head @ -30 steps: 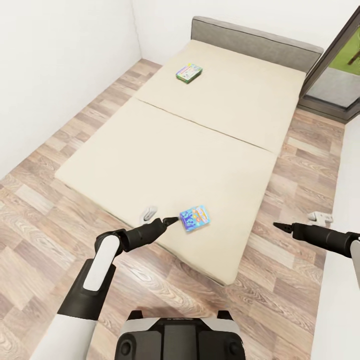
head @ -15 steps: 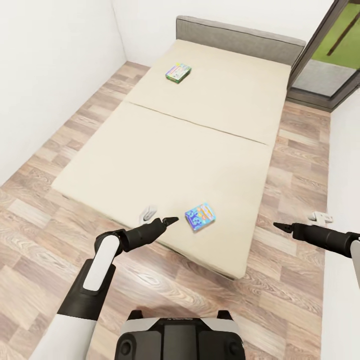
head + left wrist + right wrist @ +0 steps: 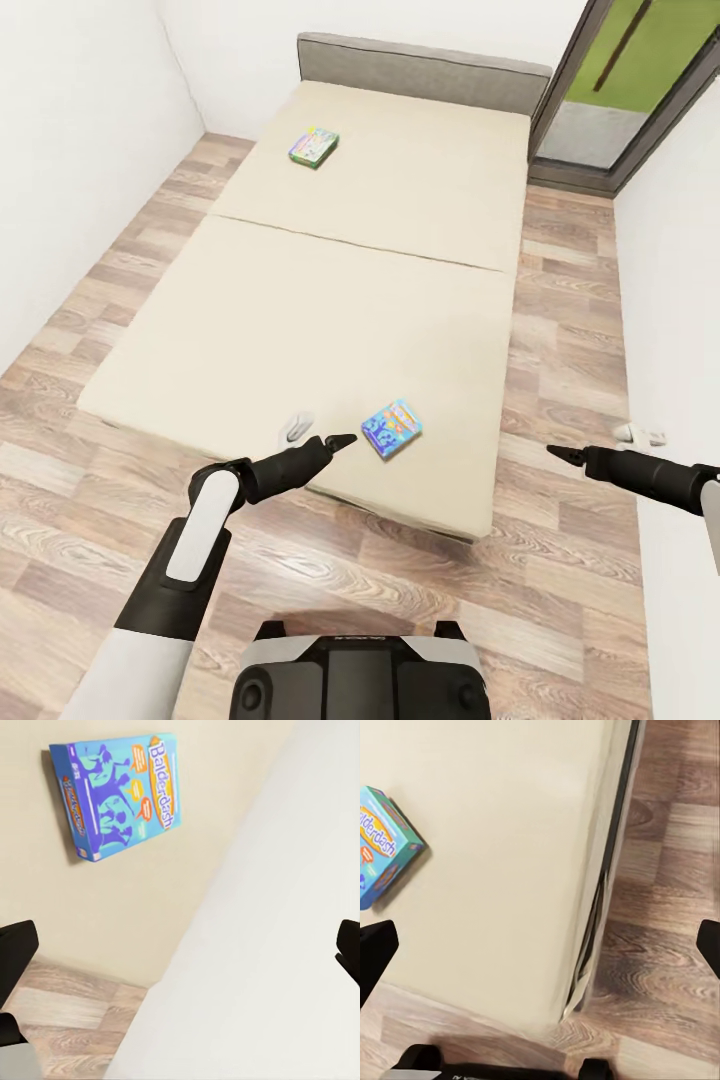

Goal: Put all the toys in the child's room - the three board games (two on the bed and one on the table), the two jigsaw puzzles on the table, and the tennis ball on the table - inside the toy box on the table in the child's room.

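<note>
Before you lies the bed (image 3: 330, 300), its plain beige mattress split by a seam across the middle, the grey headboard (image 3: 425, 72) against the far white wall. Wood-plank floor (image 3: 570, 340) surrounds it; a dark-framed doorway (image 3: 620, 100) opens at the far right. The blue board game (image 3: 391, 428) rests flat near the mattress's near edge, just beyond your left pincer (image 3: 343, 440), whose fingers stand apart in the left wrist view. A second, green-edged board game (image 3: 314, 147) lies near the headboard. Your right pincer (image 3: 556, 453) hovers over the floor beside the bed, fingers likewise apart.
</note>
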{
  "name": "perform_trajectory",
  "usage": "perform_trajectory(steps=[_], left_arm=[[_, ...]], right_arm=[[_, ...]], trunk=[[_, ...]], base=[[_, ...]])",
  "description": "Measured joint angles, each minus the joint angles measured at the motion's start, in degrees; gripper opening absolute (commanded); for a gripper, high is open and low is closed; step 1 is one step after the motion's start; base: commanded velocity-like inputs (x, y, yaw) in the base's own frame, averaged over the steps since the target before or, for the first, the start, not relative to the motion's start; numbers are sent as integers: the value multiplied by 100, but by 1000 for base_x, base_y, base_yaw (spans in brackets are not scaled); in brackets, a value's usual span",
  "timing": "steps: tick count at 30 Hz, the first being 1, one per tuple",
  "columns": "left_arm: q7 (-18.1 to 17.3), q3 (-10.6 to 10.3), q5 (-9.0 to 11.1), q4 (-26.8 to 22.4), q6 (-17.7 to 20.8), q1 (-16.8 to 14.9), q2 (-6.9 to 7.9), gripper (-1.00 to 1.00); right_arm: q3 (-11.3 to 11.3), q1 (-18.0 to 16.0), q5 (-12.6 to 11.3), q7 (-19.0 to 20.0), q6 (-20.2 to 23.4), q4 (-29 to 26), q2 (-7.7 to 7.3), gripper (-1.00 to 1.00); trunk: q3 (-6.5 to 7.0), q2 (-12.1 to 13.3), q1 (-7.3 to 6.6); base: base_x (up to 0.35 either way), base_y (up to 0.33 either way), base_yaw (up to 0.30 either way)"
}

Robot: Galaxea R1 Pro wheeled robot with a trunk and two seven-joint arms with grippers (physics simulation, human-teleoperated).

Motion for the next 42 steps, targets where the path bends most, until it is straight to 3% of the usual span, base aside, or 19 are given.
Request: perform_trajectory(steps=[14, 29, 42], left_arm=[[8, 4, -7, 20, -6, 0, 0, 100], [52, 373, -14, 79, -9, 1, -12, 100], [17, 443, -9, 236, -15, 1, -10, 100]], right_arm=[[1, 2, -4, 4, 1, -1, 0, 100], [19, 57, -4, 12, 1, -53, 130, 100], [22, 73, -1, 17, 1, -82, 183, 100]], trunk=[[0, 0, 0], [0, 0, 0], [0, 0, -2]], base=[[0, 29, -213], [0, 3, -34], [76, 0, -5]])
